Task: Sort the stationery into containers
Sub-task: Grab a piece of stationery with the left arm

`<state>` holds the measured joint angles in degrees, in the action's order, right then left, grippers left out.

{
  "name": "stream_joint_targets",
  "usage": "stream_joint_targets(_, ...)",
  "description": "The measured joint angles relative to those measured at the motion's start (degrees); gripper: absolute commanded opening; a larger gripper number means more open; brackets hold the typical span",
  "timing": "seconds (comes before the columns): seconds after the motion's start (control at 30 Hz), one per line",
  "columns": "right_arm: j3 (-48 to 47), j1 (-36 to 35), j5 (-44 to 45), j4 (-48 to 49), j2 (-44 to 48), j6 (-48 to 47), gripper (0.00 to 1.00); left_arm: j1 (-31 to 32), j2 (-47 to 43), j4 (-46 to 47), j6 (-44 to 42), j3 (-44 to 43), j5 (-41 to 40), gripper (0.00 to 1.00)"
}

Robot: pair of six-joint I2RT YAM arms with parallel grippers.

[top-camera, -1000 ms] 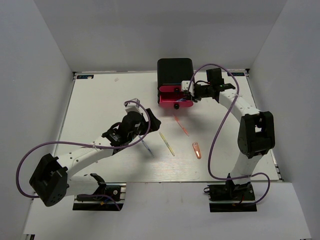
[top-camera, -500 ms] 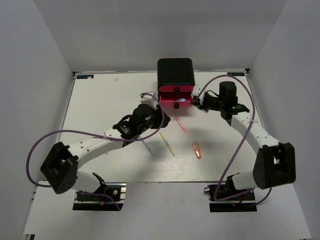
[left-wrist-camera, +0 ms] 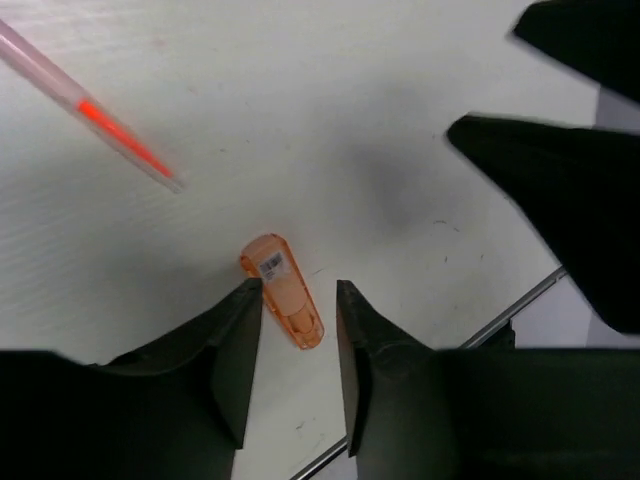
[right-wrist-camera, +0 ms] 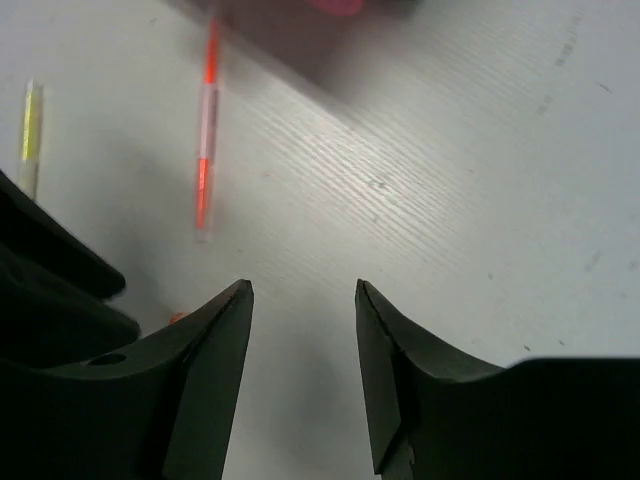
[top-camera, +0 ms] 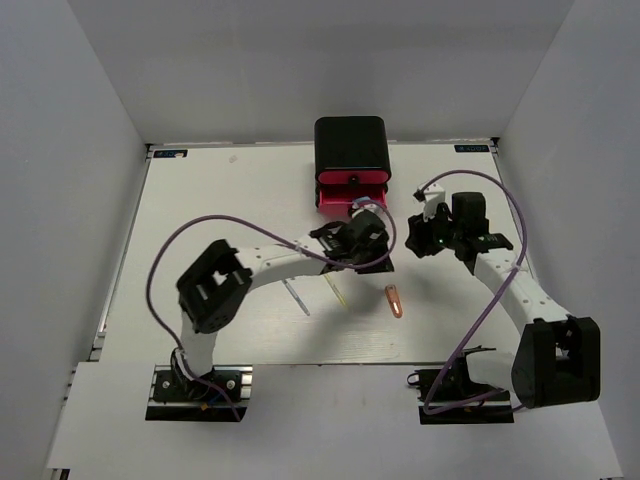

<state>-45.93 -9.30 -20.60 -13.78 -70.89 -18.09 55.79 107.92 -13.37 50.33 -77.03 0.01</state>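
Note:
My left gripper [top-camera: 375,254] hangs just in front of the pink drawers [top-camera: 352,192] of the black cabinet [top-camera: 350,148]. In the left wrist view its jaws [left-wrist-camera: 300,288] stand apart and hold nothing, with the chunky orange marker [left-wrist-camera: 283,304] lying on the table below the gap. The same orange marker [top-camera: 394,300] shows from above. A thin orange pen [left-wrist-camera: 105,122] lies further off. My right gripper [top-camera: 418,242] is open to the right of the drawers, and in its own view [right-wrist-camera: 305,285] it has only bare table under it. The orange pen [right-wrist-camera: 205,150] and a yellow pen [right-wrist-camera: 30,130] lie ahead of it.
A yellow pen [top-camera: 336,290] and a blue-grey pen [top-camera: 297,297] lie on the white table [top-camera: 200,220] near its middle. The two grippers are close together in front of the cabinet. White walls enclose the table on three sides.
My left arm has swung right, from the table's middle to the front of the drawers, its jaws narrowing. My right gripper has pulled away from the drawer, rightward and nearer.

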Motion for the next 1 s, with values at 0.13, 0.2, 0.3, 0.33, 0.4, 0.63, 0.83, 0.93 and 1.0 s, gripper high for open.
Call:
stream_joint_targets(0.13, 0.1, 1.5, 5.9, 0.2, 1.3, 5.6, 0.53, 2.9, 10.1, -7.9, 3.8, -10.4, 1.0, 0.66)
stream_joint_targets(0.2, 0.2, 2.6, 7.6, 0.4, 1.7, 7.2, 0.53, 4.0, 13.3, -12.0, 5.0, -13.7, 0.9, 0.73)
stream_joint_targets(0.3, 1.7, 4.0, 8.9, 1.4, 2.7, 8.9, 0.53, 5.3, 16.0, -17.5, 6.6, -17.4, 0.5, 0.73)
stream_joint_targets(0.33, 2.3, 4.4, 9.2, 1.5, 2.9, 9.3, 0.53, 5.7, 16.7, -19.6, 6.8, -19.0, 0.2, 0.74)
stream_joint_targets(0.4, 3.0, 5.0, 9.3, 1.6, 3.0, 10.2, 0.53, 6.2, 18.2, -23.0, 7.2, -22.6, -0.1, 0.74)
stream_joint_targets(0.63, 3.8, 6.6, 9.2, 2.4, 3.1, 11.8, 0.53, 6.8, 23.9, -32.2, 8.1, -33.5, -1.3, 0.74)
stream_joint_targets(0.83, 4.3, 7.5, 8.6, 3.8, 4.4, 12.5, 0.53, 6.9, 26.7, -37.4, 8.9, -36.7, -2.3, 0.74)
stream_joint_targets(0.93, 4.6, 7.9, 8.5, 4.1, 4.8, 13.0, 0.53, 6.9, 26.8, -39.1, 9.1, -37.0, -2.6, 0.74)
stream_joint_targets(1.0, 4.6, 8.1, 8.4, 4.3, 4.9, 13.2, 0.53, 7.0, 27.4, -41.0, 9.1, -38.1, -2.9, 0.74)
